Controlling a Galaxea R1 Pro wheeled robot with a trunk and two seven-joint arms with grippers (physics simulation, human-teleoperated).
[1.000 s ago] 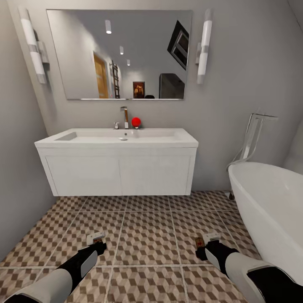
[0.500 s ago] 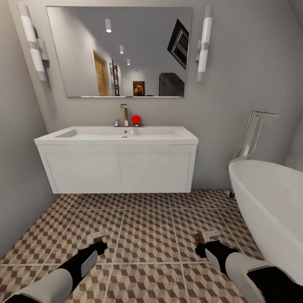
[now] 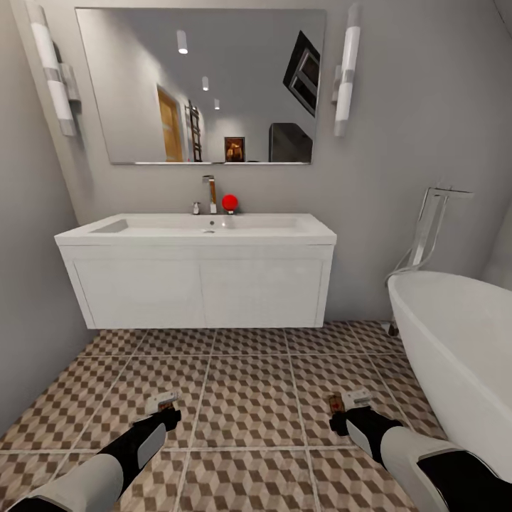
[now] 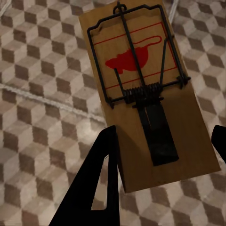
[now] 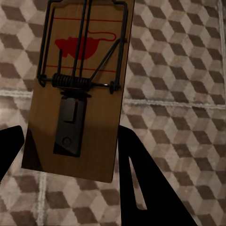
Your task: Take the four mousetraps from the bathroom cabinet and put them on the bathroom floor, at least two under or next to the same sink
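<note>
Each gripper holds one mousetrap low over the bathroom floor [image 3: 249,384], in front of the bathroom sink [image 3: 142,229]. My left gripper [image 3: 166,412] is shut on a mousetrap [image 3: 162,402]. The left wrist view has that wooden slab [image 4: 141,89] with its red mouse print and dark spring bar between the black fingers [image 4: 101,183]. My right gripper [image 3: 344,415] is shut on a second mousetrap [image 3: 347,400], which the right wrist view presents as a brown board [image 5: 80,89] clamped at its near end between the fingers [image 5: 141,188], above the cube-patterned tiles.
The white wall-hung vanity [image 3: 199,291] leaves a gap above the tiles. A white oval bathtub [image 3: 455,341] with a chrome filler [image 3: 430,227] stands at the right. A grey wall [image 3: 28,299] closes the left side. A red ball [image 3: 229,203] sits by the tap [image 3: 210,193].
The head view has shifted slightly, so the sink sits a little differently in the picture. Both grippers keep their mousetraps in about the same place.
</note>
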